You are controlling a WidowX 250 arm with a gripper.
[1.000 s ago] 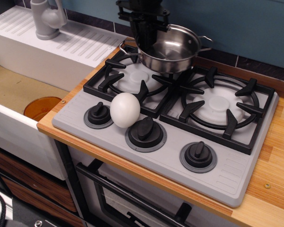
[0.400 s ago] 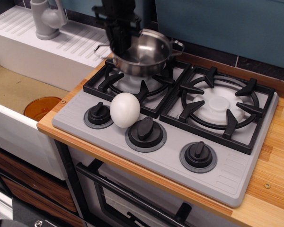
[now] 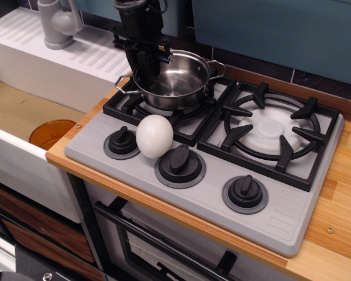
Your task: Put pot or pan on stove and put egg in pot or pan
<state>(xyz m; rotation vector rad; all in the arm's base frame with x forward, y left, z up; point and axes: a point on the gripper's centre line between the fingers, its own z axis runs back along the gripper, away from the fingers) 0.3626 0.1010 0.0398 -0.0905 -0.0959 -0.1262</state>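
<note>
One steel pot point(image 3: 172, 80) is sitting on the left burner grate of the stove point(image 3: 281, 213), with the gripper point(image 3: 146, 61) letting go of its rim at about ten o'clock. Lying at the pot's six o'clock, the egg point(image 3: 154, 136) is resting between two knobs, clear of the pot

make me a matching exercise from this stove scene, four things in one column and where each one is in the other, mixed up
Things:
1. pot
2. egg
3. gripper
4. orange bowl

Places:
A. in the sink, left of the stove
B. between two knobs at the stove's front
C. on the left burner grate
D. at the pot's back left rim

Pairs: 1-C, 2-B, 3-D, 4-A
</note>
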